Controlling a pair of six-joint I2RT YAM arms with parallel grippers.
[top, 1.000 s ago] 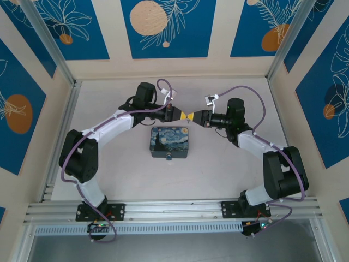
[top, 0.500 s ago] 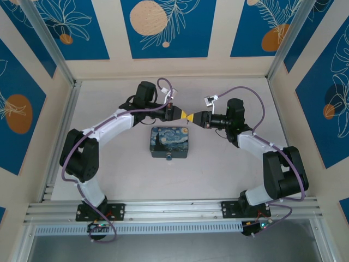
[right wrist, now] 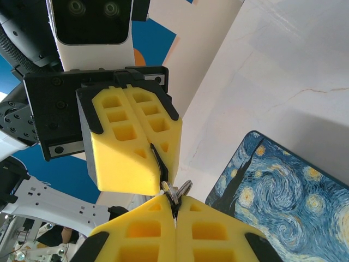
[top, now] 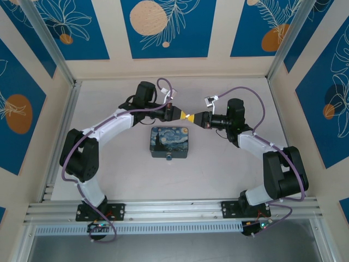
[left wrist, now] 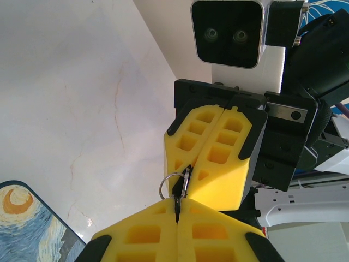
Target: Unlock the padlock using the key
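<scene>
My two grippers meet tip to tip above the table, just behind the painted tin. The key (left wrist: pixel 186 182), a small metal sliver with a dark head on a wire ring (left wrist: pixel 165 185), is pinched where the yellow fingertips touch. My left gripper (left wrist: pixel 177 210) is shut on its lower end and my right gripper (left wrist: pixel 189 170) is shut on its upper end. In the right wrist view the key (right wrist: pixel 175 192) sits between my right gripper (right wrist: pixel 174 206) and the left gripper (right wrist: pixel 162 166). The tiny padlock (top: pixel 169 157) hangs at the tin's near edge.
The blue-and-yellow swirly-painting tin (top: pixel 169 141) lies flat on the pale table, below the joined grippers (top: pixel 187 115). It also shows as a corner in the wrist views (left wrist: pixel 22 218) (right wrist: pixel 283 191). Patterned walls enclose the table on three sides.
The two gripper tips have stayed in place, but my right gripper has closed. The tin and the padlock have not moved.
</scene>
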